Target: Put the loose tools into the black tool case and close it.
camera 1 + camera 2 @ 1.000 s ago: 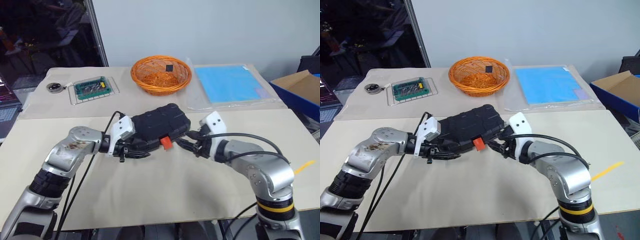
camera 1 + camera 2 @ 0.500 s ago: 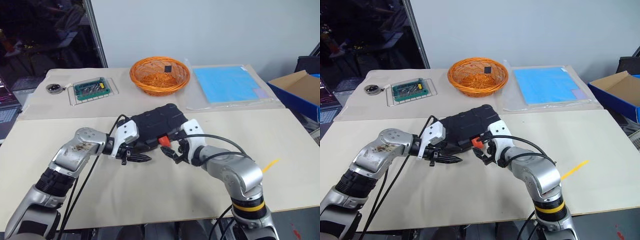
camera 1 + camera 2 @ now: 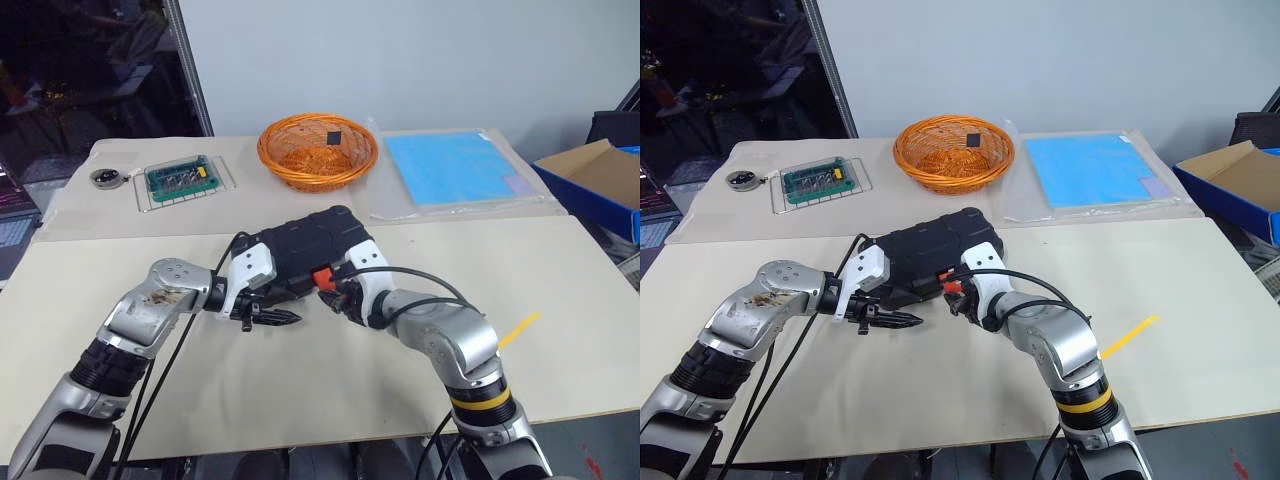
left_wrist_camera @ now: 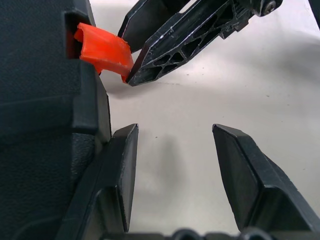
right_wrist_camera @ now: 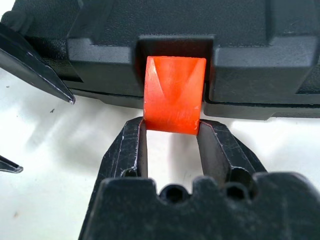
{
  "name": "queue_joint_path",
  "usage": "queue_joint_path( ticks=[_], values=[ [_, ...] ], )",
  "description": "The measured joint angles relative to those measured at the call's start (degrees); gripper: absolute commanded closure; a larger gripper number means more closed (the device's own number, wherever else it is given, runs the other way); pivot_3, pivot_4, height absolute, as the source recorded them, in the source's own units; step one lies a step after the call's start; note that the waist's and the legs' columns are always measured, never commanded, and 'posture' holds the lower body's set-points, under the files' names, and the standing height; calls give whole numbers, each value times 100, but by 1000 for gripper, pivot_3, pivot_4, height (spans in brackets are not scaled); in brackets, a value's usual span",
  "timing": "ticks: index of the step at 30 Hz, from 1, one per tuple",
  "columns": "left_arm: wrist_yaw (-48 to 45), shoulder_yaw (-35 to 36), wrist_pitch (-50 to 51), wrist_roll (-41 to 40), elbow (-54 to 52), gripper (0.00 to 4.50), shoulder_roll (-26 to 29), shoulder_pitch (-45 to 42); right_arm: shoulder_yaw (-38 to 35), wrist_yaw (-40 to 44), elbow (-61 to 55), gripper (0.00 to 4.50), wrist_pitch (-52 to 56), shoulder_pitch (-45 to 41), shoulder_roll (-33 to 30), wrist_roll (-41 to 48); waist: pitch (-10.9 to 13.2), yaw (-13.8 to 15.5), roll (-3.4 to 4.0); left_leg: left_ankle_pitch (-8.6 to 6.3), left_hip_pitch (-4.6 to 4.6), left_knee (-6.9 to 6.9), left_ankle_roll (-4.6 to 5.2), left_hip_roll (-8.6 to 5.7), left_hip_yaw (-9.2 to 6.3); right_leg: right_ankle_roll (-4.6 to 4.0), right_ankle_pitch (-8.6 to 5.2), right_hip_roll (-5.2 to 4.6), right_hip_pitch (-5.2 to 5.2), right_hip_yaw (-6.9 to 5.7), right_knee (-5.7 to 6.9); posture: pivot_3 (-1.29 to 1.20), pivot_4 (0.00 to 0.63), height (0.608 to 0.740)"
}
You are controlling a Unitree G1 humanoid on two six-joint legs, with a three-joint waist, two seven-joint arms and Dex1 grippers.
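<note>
Head views: black moulded tool case (image 3: 305, 250) lies closed on the beige tabletop (image 3: 300, 390), long axis slanting rearward to the right, contents hidden. Left wrist view: left end effector (image 4: 175, 172) gapes beside the case, empty. Right wrist view: right end effector (image 5: 172, 145) pinches the small orange latch (image 5: 175, 94).

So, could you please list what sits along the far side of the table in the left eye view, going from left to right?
Small round metal object → green tray of small metal pieces → orange wicker basket → blue sheet → cardboard box.
</note>
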Motion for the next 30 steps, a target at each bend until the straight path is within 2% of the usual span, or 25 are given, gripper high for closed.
queue_joint_path(
  ticks=[6, 7, 8, 10, 13, 15, 17, 18, 20, 21, 25, 30],
  values=[
    [108, 1, 16, 62, 182, 1967, -31, 54, 181, 241, 541, 3315, -669, -92, -15, -191, 0, -7, 0, 0, 10, 0, 0, 0, 3, 1, -1, 10, 0, 17, 5, 0, 150, 740],
    [129, 1, 17, 73, 205, 1967, -53, 55, 202, 301, 679, 2315, -873, -87, -23, -230, 0, -4, 0, 0, 10, 0, 0, 1, 4, 1, -1, 12, 0, 20, 5, 0, 150, 740],
    [145, 1, 19, 81, 211, 1967, -82, 55, 208, 358, 786, 2163, -1032, -66, -57, -276, 0, 0, 0, 0, 10, 0, 0, 0, 6, 1, -1, 13, 0, 22, 5, 0, 150, 740],
    [178, 7, 46, 77, 218, 1967, -144, 63, 189, 444, 826, 1427, -1240, 99, -164, -317, 0, 13, -1, 0, 6, 0, 0, 2, 7, 1, -1, 14, 0, 31, 5, 0, 150, 740],
    [163, 124, 90, -18, 252, 1967, -188, 92, 115, 710, 398, 1427, -1198, 398, -428, -176, 0, 17, -1, 0, -16, 0, 0, 2, 3, 2, -2, 16, -17, 48, 6, 0, 150, 740],
    [76, 435, 290, -385, 188, 1967, -247, 149, 56, 927, -130, 1427, -1067, 584, -754, -4, 1, 16, -1, -1, -26, 1, 0, 2, -4, 3, -2, 15, -23, 52, 11, 0, 150, 740],
    [-34, 798, 548, -834, 26, 1967, -245, 148, -65, 1051, -425, 1961, -993, 713, -905, 49, 1, 3, -3, -1, -23, 1, 1, 3, -8, 4, -2, 15, -23, 54, 7, 0, 150, 740],
    [-44, 930, 633, -985, -42, 1967, -246, 128, -91, 1071, -460, 2066, -974, 732, -947, 56, 1, -3, -2, -1, -18, 1, 1, 3, -6, 4, -2, 15, -22, 57, 4, 0, 150, 740],
    [-24, 1071, 730, -1126, -82, 1967, -247, 64, -123, 1097, -471, 2912, -962, 742, -946, 90, 1, -7, -3, -1, -12, 0, 1, 3, -1, 7, -4, 26, -20, 59, 4, 0, 150, 740],
    [-7, 1095, 756, -1133, -60, 1967, -247, 29, -143, 1098, -470, 3122, -963, 738, -910, 106, 1, -6, -3, -1, -12, 1, 1, 5, 0, 8, -5, 32, -20, 59, 5, 0, 150, 740],
    [324, 1087, 712, -865, 360, 1967, -344, -196, -235, 1084, -84, 4491, -1049, 401, -579, 150, 1, -6, -3, -1, -1, 1, 0, 10, 7, 14, -9, 45, -18, 61, 14, 0, 150, 740],
    [541, 945, 580, -507, 663, 1967, -394, -265, -213, 994, 605, 4491, -1365, 1, -296, -35, 1, -1, -3, -1, -11, 0, 0, 7, 6, 0, 0, 42, -21, 65, 11, 0, 150, 740]
  ],
)
